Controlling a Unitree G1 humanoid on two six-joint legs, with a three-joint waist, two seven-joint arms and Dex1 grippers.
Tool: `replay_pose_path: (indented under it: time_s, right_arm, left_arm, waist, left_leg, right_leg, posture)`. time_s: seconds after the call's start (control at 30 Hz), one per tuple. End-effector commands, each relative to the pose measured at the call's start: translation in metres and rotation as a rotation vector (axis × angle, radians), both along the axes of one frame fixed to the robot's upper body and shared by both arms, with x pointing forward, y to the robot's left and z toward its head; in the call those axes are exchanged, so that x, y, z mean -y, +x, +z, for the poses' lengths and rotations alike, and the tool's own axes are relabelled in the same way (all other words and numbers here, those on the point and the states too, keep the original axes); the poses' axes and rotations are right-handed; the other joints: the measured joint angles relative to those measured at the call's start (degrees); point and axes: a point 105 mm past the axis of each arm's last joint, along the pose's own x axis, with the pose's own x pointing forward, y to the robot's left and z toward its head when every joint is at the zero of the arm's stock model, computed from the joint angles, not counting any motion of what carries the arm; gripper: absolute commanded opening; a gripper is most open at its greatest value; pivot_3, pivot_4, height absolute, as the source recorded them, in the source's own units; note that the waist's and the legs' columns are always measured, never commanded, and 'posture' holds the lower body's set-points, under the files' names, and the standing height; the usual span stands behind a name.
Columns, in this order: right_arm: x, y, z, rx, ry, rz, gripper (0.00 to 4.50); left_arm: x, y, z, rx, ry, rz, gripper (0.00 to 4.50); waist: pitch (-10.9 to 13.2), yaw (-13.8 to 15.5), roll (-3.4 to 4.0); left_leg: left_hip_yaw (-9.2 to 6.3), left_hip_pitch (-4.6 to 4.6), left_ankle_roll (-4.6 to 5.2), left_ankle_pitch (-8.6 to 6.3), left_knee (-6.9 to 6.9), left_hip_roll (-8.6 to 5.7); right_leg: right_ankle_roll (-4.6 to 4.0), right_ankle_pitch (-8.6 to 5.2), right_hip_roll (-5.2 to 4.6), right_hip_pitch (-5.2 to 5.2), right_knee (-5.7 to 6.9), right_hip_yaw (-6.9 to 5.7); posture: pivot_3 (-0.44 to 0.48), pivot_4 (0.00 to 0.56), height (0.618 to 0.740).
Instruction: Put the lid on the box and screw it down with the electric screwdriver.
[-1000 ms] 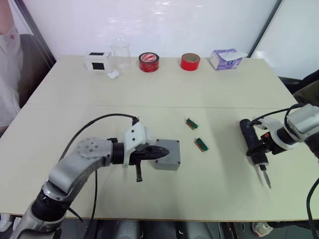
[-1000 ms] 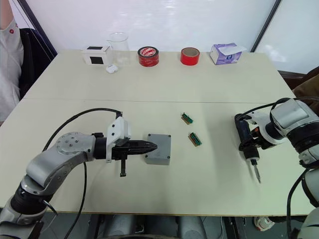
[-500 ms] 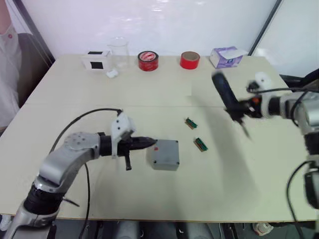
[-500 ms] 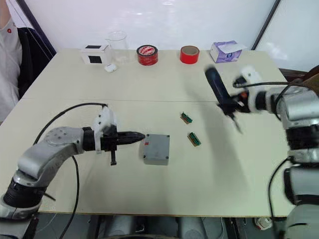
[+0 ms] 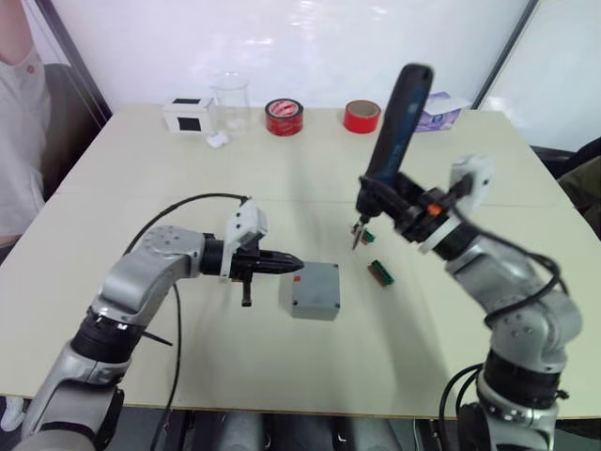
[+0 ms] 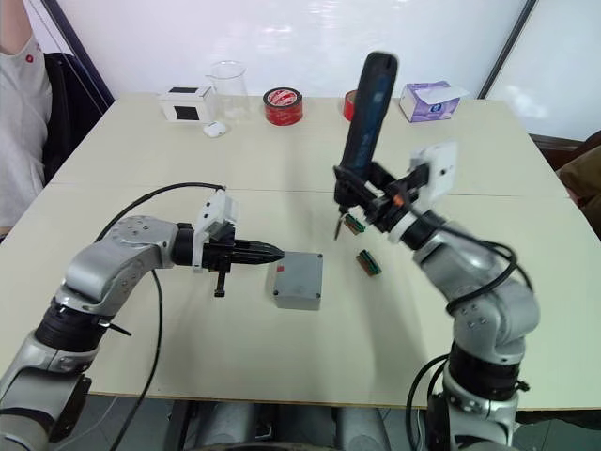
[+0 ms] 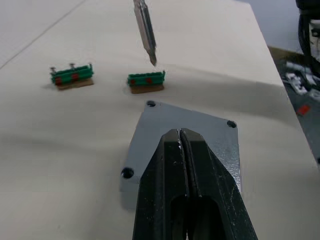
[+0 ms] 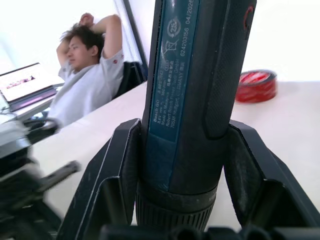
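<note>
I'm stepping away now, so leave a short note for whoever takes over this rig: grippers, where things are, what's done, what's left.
Left gripper: shut, empty, fingertips at the left edge of the lid.
Right gripper: shut on the screwdriver, held nearly upright above the table, bit pointing down over the two green parts beside the box.
Done: lid sits on the box.
Left: bring the bit to the corner screw holes and drive them; whether screws are in can't be told.

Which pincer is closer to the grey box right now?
Left. The left pincer, shut, points at the box with its tips at the box's left edge. The right pincer holds the electric screwdriver upright, off behind the box's right side.
</note>
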Motion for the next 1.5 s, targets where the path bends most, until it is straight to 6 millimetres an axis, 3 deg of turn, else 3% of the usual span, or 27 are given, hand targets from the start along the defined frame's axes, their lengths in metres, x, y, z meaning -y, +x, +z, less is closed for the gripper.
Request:
replay_pose_path:
  time_s: [0.03,0.47,0.73,1.2,1.5]
  right_arm:
    - [-0.013,-0.012,0.018,0.124,-0.005,0.022,1.90]
    - [-0.024,-0.008,-0.001,0.100,-0.030,0.047,1.90]
    - [-0.019,-0.002,-0.015,0.103,-0.082,0.017,1.90]
    - [-0.020,-0.001,-0.008,0.101,0.002,0.026,1.90]
    - [-0.021,-0.002,0.010,0.126,0.090,0.037,1.90]
  left_arm:
    - [0.005,0.005,-0.004,0.090,0.090,-0.039,0.00]
    - [0.006,0.001,-0.022,0.066,0.117,-0.047,0.00]
    - [0.004,0.000,-0.024,0.066,0.135,-0.046,0.00]
    - [0.004,-0.001,-0.027,0.062,0.140,-0.045,0.00]
    - [0.005,0.000,-0.029,0.061,0.142,-0.045,0.00]
  waist:
    - [0.0,-0.3,0.00]
    - [0.0,-0.5,-0.01]
    - [0.0,-0.5,-0.01]
    - [0.0,-0.5,-0.02]
    - [0.0,-0.5,-0.02]
  left_leg:
    - [0.00,0.00,0.00,0.00,0.00,0.00]
    - [-0.02,-0.01,0.03,-0.02,0.00,0.01]
    - [-0.02,0.01,0.03,-0.02,0.00,0.01]
    - [-0.02,0.03,0.03,-0.02,0.00,0.02]
    - [-0.02,0.03,0.03,-0.02,0.00,0.02]
  right_leg:
    - [0.00,0.00,0.00,0.00,0.00,0.00]
    - [0.00,-0.01,0.00,0.00,-0.02,0.00]
    - [0.00,-0.01,0.00,0.03,-0.01,0.00]
    - [-0.03,-0.03,0.00,0.04,-0.01,0.00]
    - [-0.02,-0.02,0.00,0.04,-0.01,0.00]
  posture:
    - [0.000,0.150,0.740]
    - [0.000,0.150,0.740]
    - [0.000,0.150,0.740]
    - [0.000,0.150,0.740]
    - [0.000,0.150,0.740]
